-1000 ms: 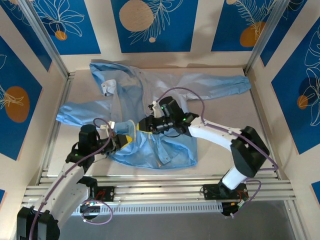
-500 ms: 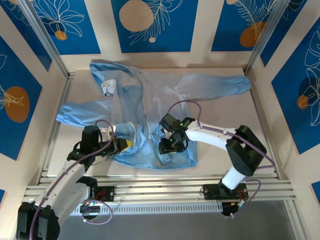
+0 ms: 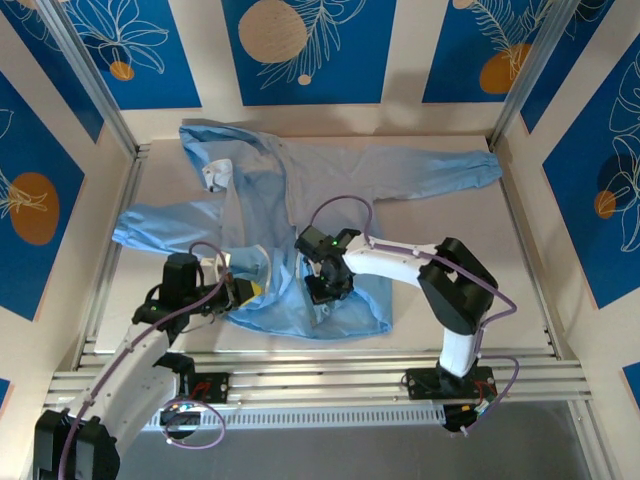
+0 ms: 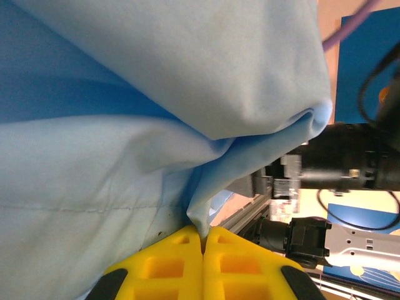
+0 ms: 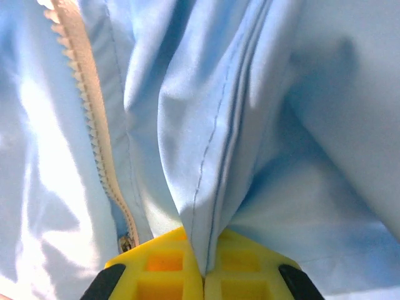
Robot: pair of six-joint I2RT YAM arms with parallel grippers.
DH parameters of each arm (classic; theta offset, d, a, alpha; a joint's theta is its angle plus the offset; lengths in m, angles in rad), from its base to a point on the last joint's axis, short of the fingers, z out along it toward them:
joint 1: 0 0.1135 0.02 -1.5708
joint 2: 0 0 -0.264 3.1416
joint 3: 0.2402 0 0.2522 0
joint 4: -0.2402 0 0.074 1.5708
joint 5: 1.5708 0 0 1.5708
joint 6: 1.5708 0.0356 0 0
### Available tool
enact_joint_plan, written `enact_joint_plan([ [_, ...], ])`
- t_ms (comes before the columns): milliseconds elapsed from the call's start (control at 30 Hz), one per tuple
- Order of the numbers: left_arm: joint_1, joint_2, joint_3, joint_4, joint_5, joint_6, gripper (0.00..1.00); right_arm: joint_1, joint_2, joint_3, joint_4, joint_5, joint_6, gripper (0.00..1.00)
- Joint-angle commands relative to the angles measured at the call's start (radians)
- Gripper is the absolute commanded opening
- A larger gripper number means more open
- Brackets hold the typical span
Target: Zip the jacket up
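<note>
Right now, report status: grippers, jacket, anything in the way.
Left gripper shut on a fold of the jacket. Right gripper shut on a fold beside the zipper. Garment spread on the table, teeth bare there. Fabric bunched at both grips.

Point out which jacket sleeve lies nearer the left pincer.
The sleeve spread toward the left wall, lying just beyond the left pincer. The other sleeve stretches away along the far edge toward the right wall.

Lab cell: aluminium frame (image 3: 320, 381), patterned panels (image 3: 310, 50)
</note>
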Motion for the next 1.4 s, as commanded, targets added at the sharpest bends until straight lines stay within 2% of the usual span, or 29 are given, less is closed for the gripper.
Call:
enact_joint_plan([
  [0, -0.001, 0.015, 0.008, 0.022, -0.013, 0.003, 0.0, -0.027, -0.107, 0.064, -0.021, 0.035, -0.04, 0.0],
  [233, -0.008, 0.109, -0.056, 0.248, 0.004, -0.081, 0.0, -0.065, -0.137, 0.056, 0.112, -0.217, -0.026, 0.0],
  [333, -0.015, 0.132, -0.052, 0.193, -0.03, -0.026, 0.0, -0.039, -0.082, 0.043, 0.17, -0.27, 0.027, 0.02],
  [500, -0.018, 0.123, -0.084, 0.17, -0.058, -0.004, 0.0, 0.037, 0.039, 0.063, 0.175, -0.258, 0.053, 0.07],
  [733, -0.021, 0.11, -0.149, 0.165, -0.071, 0.001, 0.0, 0.099, 0.057, 0.027, 0.218, -0.232, 0.077, 0.33],
  [867, -0.02, 0.101, -0.153, 0.15, -0.078, 0.011, 0.0, 0.112, 0.026, -0.013, 0.238, -0.204, 0.11, 0.43],
  [1133, -0.021, 0.1, -0.164, 0.116, -0.074, 0.036, 0.0, 0.153, 0.042, 0.008, 0.193, -0.117, 0.195, 0.51],
  [1367, -0.02, 0.122, -0.201, 0.16, -0.067, 0.041, 0.0, 0.168, 0.141, 0.086, 0.195, -0.09, 0.239, 0.54],
])
